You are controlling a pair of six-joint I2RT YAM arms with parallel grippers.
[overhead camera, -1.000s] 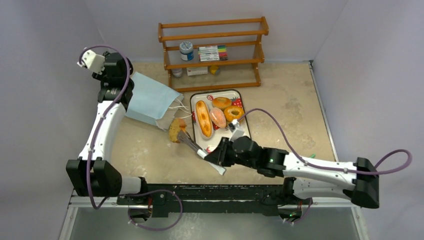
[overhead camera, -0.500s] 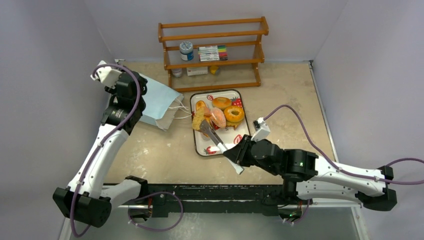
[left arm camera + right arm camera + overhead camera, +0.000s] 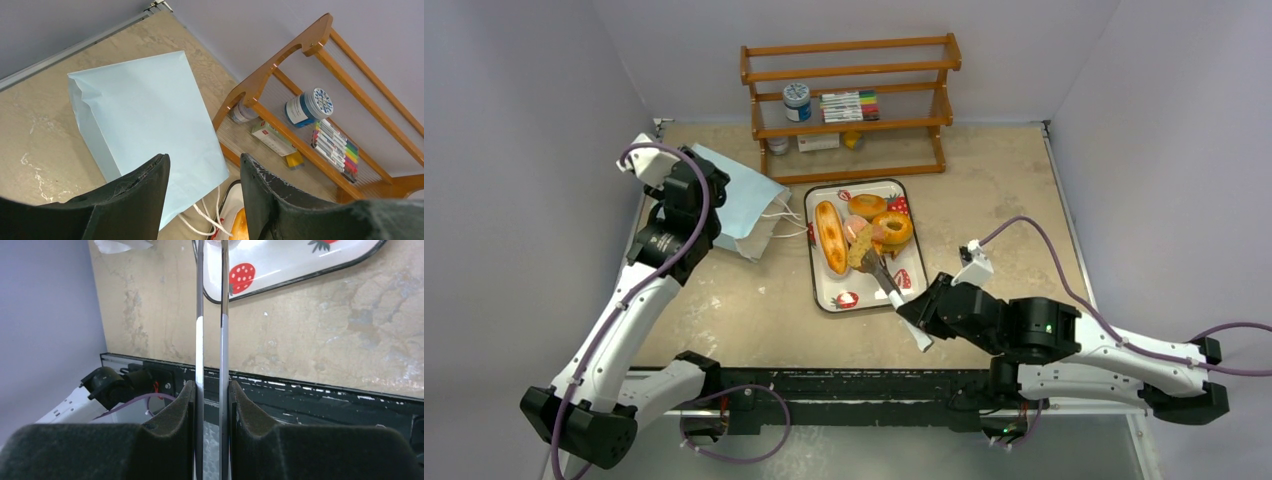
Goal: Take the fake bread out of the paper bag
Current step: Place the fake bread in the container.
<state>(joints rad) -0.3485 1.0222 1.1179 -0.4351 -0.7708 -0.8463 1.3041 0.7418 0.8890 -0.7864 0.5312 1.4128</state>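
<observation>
The left gripper (image 3: 204, 165) is hovering half open over the bag (image 3: 734, 200), holding nothing. The bag is lying flat on the worktop (image 3: 984, 200), its cords trailing toward the tray (image 3: 824, 295). The loaf (image 3: 830, 237), two rings (image 3: 866, 206) and the pink oval (image 3: 856, 228) are lying in the tray. The tongs (image 3: 886, 282) are pinching the bun (image 3: 862, 252) over the tray's middle. The right gripper (image 3: 211, 390) is squeezing the tongs' handle, its jaws nearly closed.

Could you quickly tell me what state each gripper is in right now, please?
Left gripper: open, holding nothing, near the paper bag.
Right gripper: shut on the tongs, tips at the brown bun.
</observation>
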